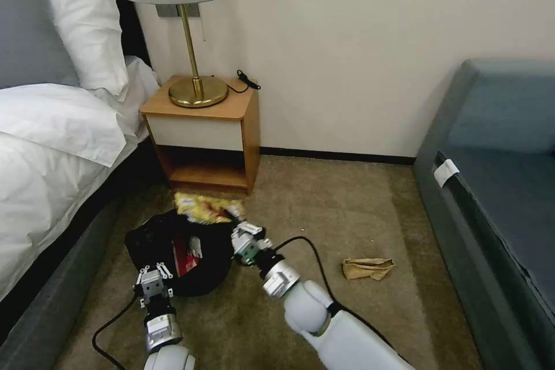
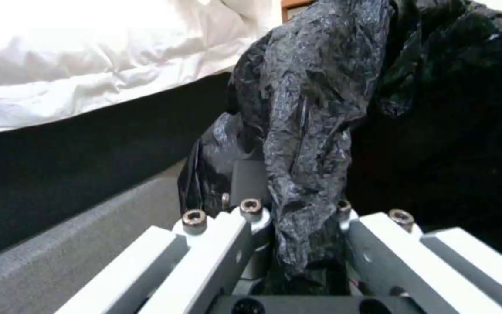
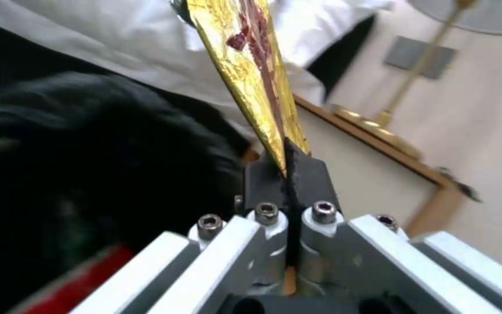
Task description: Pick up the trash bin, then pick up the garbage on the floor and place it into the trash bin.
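Right gripper [image 1: 236, 218] pinches wrapper [image 1: 205, 208] over bin [image 1: 173, 254]; left gripper [image 1: 151, 277] clamps liner [image 2: 309, 131]. Risk: thin wrapper flutters past rim, or liner slips.

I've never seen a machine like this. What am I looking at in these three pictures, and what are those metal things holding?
This is a wheeled robot with two arms, tidying a bedroom floor. The wide picture comes from a camera on its head; the two close-ups come from cameras on its wrists. The left claw grips the black bag lining the trash bin, seen up close as crinkled plastic. The right claw is pinched shut on a gold candy wrapper, holding it over the bin. A red-white snack bag already lies inside. A tan paper wad is still on the carpet.
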{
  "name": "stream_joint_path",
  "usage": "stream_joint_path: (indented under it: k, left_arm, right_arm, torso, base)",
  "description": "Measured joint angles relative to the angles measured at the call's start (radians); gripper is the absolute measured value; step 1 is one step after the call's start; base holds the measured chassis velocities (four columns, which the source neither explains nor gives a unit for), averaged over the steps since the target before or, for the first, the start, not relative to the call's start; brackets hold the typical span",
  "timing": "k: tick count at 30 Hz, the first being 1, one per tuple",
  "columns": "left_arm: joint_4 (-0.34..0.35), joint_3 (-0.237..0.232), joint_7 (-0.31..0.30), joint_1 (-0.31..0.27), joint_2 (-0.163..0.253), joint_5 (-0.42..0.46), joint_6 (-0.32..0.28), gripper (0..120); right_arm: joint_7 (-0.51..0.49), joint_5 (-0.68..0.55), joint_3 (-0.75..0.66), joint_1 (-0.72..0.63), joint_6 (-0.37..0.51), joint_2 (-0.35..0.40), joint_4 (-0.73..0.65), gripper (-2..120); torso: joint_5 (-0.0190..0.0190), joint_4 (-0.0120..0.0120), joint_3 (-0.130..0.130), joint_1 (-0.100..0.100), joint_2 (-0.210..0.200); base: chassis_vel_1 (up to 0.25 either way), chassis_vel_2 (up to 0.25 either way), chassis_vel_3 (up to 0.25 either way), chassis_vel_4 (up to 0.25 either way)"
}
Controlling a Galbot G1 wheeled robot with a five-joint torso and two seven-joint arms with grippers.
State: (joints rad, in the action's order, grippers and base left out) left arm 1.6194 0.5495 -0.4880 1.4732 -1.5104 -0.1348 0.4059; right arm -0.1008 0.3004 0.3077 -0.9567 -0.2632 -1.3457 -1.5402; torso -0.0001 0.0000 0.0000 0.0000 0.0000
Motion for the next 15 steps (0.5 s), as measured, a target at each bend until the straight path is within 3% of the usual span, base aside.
stream_joint_path:
  k: [15]
  left_arm:
    - [0.031,-0.014,0.005,0.002,-0.006,-0.007,-0.021,3]
  right_arm:
    - [0.229,-0.205,0.058,0.056,0.005,-0.023,0.078,0]
  torso:
    - [0.0001,0.0000,0.000,0.000,0.000]
  base:
    - [0.000,0.000,0.000,0.000]
